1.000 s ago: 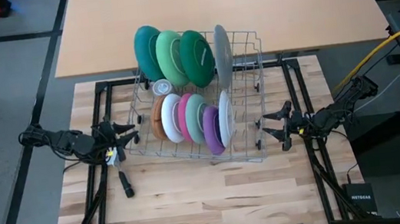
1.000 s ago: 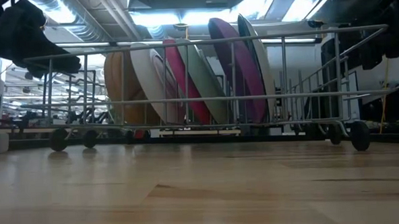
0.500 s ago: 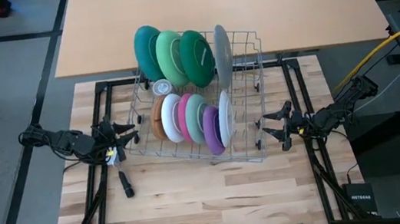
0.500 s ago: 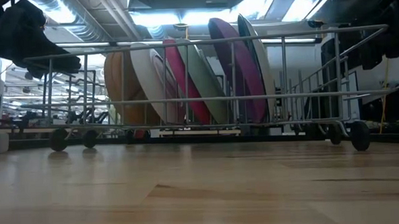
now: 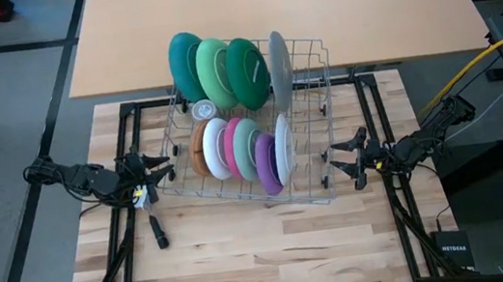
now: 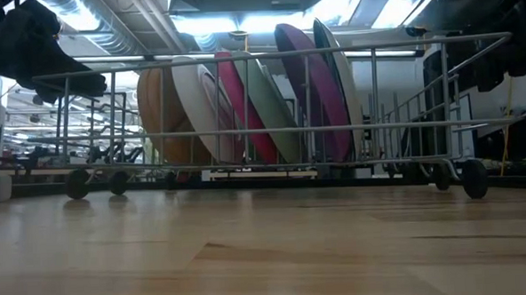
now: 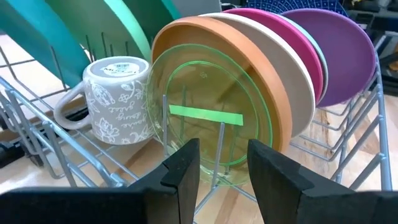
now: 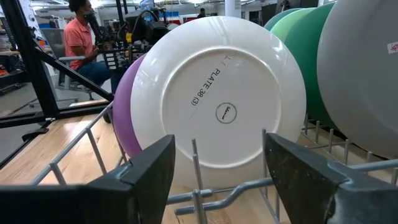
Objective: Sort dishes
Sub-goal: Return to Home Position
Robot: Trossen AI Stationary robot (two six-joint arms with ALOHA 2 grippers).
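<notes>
- At table (image 5: 246, 249) centre: rack (image 5: 305, 66) holding upright dishes (image 5: 238, 148).
- Left of rack: left gripper (image 5: 163, 169), fingers slightly apart, empty.
- Right of rack: right gripper (image 5: 337, 161), fingers wide, empty.

Glossy plastic plates (image 5: 233, 148) fill a metal wire rack (image 5: 308, 67) on a smooth wooden tabletop (image 5: 246, 249).

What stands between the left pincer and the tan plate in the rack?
A clear green plate stands right in front of the tan plate, behind the dish rack wires. The left wrist view shows it past the open left pincer.
</notes>
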